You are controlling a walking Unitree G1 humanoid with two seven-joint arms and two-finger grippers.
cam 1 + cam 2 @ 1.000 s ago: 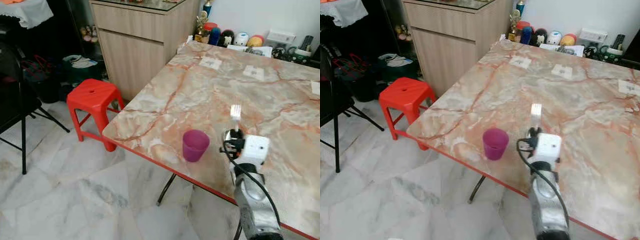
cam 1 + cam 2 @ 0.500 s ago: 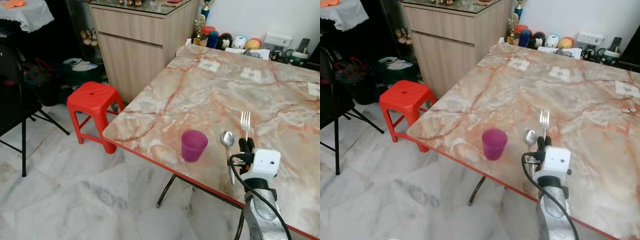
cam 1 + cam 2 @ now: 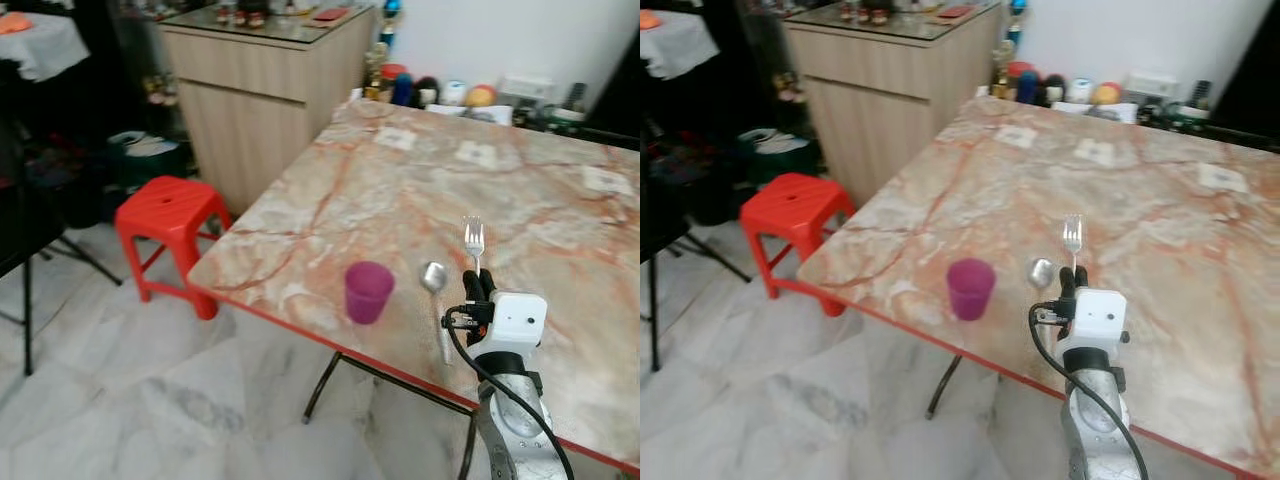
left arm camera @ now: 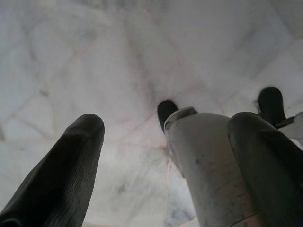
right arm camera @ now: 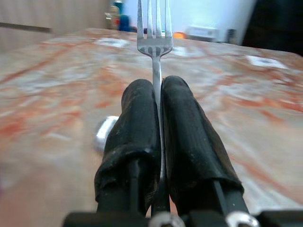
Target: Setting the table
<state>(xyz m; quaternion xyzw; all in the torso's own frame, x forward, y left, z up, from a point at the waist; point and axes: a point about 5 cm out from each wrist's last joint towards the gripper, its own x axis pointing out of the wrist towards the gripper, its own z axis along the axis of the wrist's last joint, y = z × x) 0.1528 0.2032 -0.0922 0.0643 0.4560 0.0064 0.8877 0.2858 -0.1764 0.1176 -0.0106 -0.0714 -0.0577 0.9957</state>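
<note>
My right gripper (image 3: pixel 479 287) is shut on a silver fork (image 3: pixel 473 240) and holds it over the marble table (image 3: pixel 380 185) near the front edge, tines pointing away from me. In the right wrist view the fork (image 5: pixel 155 42) runs between the two black fingers (image 5: pixel 139 127). A silver spoon (image 3: pixel 436 285) lies on the table just left of the gripper. Left of the spoon a purple cup (image 3: pixel 368 291) stands upright. My left gripper (image 4: pixel 165 156) hangs open above the marble floor, nothing between its fingers (image 4: pixel 71 165).
A red plastic stool (image 3: pixel 165 215) stands on the floor left of the table, beside a wooden cabinet (image 3: pixel 255 95). Small toys and bottles (image 3: pixel 440 92) line the table's far edge, with paper squares (image 3: pixel 478 153) before them. A black chair leg (image 3: pixel 25 320) is at the far left.
The camera has shifted, moving the scene left. My right gripper with the fork drew back from over the spoon, which came into sight half a second ago and now lies beside it.
</note>
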